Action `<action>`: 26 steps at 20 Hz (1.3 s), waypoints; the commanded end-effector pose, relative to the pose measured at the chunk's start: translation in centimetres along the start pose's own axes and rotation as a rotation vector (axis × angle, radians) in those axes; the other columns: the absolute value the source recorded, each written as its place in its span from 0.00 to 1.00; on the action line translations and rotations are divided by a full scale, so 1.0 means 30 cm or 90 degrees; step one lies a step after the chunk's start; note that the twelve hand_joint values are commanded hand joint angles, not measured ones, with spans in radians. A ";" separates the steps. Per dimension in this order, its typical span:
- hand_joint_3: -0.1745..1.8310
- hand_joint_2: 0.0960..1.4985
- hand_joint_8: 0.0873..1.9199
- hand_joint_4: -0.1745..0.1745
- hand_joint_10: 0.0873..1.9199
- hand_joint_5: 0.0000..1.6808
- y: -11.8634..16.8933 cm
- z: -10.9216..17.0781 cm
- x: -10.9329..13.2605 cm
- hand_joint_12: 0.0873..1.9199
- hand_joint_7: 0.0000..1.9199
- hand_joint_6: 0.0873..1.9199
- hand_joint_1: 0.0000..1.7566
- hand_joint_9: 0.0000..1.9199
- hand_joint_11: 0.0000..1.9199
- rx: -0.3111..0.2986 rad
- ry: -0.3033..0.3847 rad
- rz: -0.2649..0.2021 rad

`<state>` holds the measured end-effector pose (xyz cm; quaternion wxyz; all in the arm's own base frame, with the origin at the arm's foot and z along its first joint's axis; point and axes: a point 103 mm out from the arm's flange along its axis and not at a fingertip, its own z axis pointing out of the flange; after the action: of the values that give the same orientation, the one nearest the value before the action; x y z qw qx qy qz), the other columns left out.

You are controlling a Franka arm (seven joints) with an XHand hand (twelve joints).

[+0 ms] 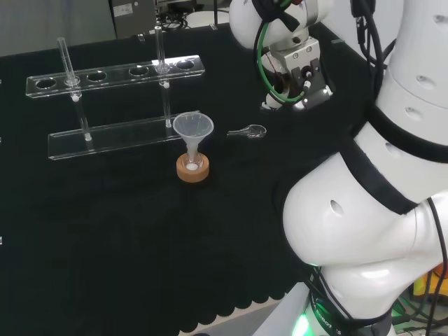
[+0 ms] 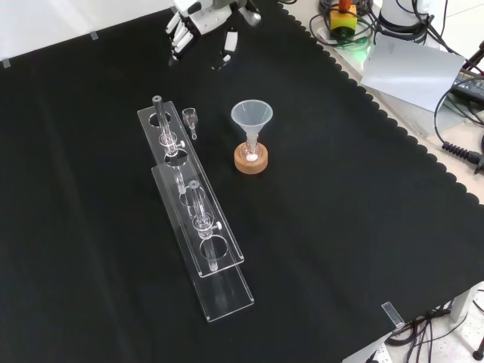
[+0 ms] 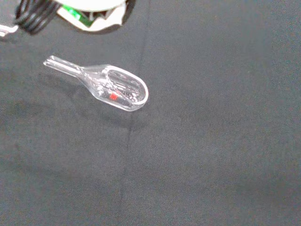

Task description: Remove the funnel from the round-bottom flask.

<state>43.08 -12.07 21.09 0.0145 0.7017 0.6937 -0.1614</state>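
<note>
text: none legible | labels: none on the clear rack [image 2: 198, 227] or funnel [image 2: 251, 117] | cork stand [image 2: 250, 160]: no marking | scoop [image 3: 113, 88]: a small red speck, not readable as a sign

Translucent plastic funnel [image 2: 252, 117], cork stand [image 2: 251, 159], matt cloth [image 2: 340, 227].

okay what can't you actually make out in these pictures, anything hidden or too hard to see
- Flask: clear glass inside the cork ring; front view leaves its outline too faint.
- Hand: front view's top edge cuts off the palm.
- Scoop: the red speck in it, wrist view, too small to identify.
- Funnel stem: seating depth unclear.
</note>
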 end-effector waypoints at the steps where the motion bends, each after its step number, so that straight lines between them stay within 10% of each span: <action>1: 0.41 0.39 0.35 0.39 0.26 0.26 -0.128 -0.088 0.046 0.65 0.29 0.18 0.48 0.43 0.28 -0.004 0.003 0.010; 26: 0.34 0.39 0.35 0.33 0.29 0.17 -0.234 -0.268 0.389 0.69 0.15 0.00 0.38 0.31 0.25 0.052 0.011 -0.116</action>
<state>37.52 -0.59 27.54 -0.0148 0.6535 0.7370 -0.1716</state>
